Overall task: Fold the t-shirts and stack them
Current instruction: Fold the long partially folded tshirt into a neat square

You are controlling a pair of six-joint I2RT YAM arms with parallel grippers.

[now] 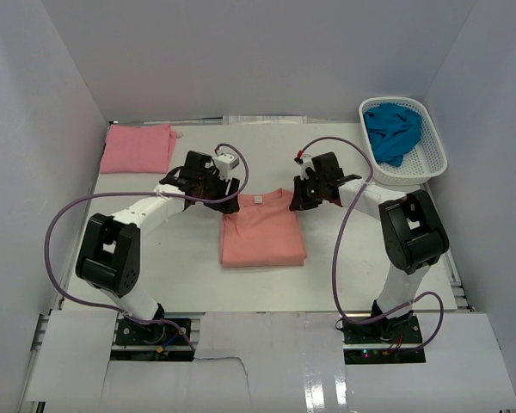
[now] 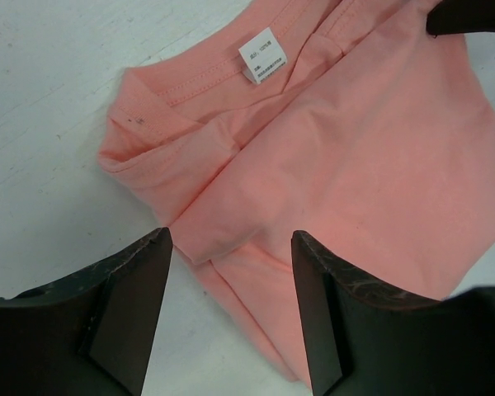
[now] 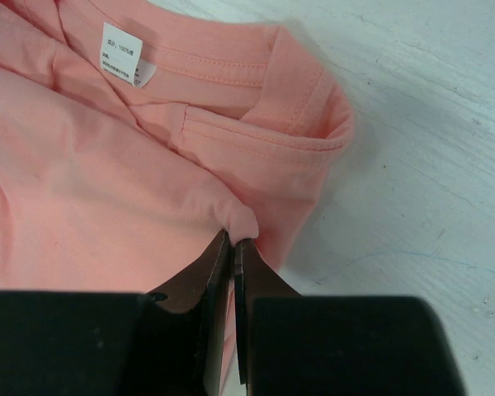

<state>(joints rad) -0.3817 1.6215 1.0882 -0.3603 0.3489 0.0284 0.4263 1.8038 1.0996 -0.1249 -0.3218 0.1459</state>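
You are pinching the half-folded salmon shirt (image 1: 262, 237) with the right gripper (image 3: 233, 241), the left gripper (image 2: 231, 239) hovering spread. The pink shirt (image 1: 138, 148) is lying folded; the teal shirt (image 1: 392, 131) is waiting in the basket (image 1: 432, 157).

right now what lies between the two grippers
The collar end of the salmon-orange t-shirt, with its white neck label, spans the stretch between the left gripper and right gripper; the top view shows it.

The salmon-orange knit cloth t-shirt (image 3: 107, 190) is soft and matt, with stitched seams. My black left fingers (image 2: 132, 305) are matt, scuffed at the edges. The white table (image 3: 429, 165) looks matt and faintly scratched.
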